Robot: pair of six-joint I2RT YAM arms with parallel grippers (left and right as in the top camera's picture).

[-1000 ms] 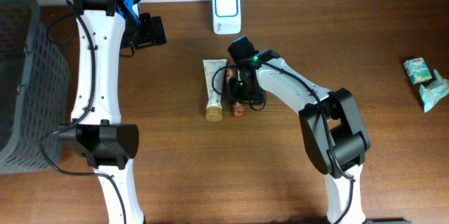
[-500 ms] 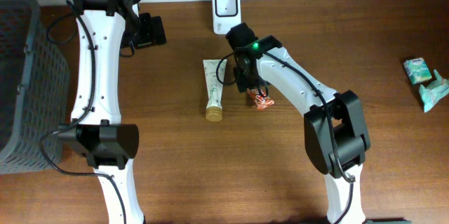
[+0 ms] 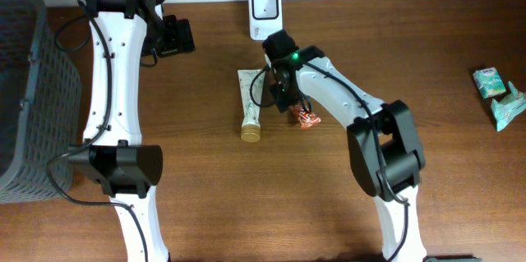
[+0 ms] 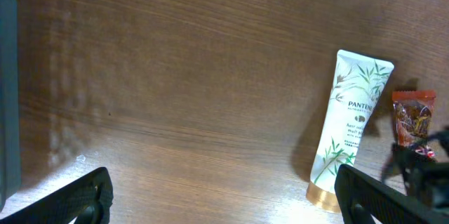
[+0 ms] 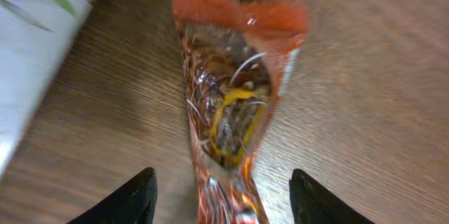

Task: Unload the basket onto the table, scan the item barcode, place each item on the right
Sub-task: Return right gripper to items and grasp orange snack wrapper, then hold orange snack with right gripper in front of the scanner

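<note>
Across the brown wooden bench (image 3: 460, 180), a grey mesh basket (image 3: 33, 89) takes up the left edge. The white left arm (image 3: 111, 89) runs from the near edge up toward the far edge just beside the basket. The right arm (image 3: 345, 98) leans from the near edge in toward the middle. The left gripper (image 4: 223, 178) hangs near the far edge with its fingers spread wide and nothing between them. It is well apart from the goods. A small white scanner (image 3: 265, 14) stands at the far edge, near the middle. Below it a white tube (image 3: 251, 106) with green leaf print lies flat, its gold cap pointing to the near edge. Just to the right of the tube an orange-red snack packet (image 5: 231, 104) lies on the wood, partly under the right gripper (image 3: 288, 98). In the right wrist view that gripper's dark fingers (image 5: 133, 199) stand apart on either side of the packet, with bare wood showing between each finger and the wrapper, so they are open and not gripping it. Two small green packets (image 3: 497, 94) sit at the right edge.
</note>
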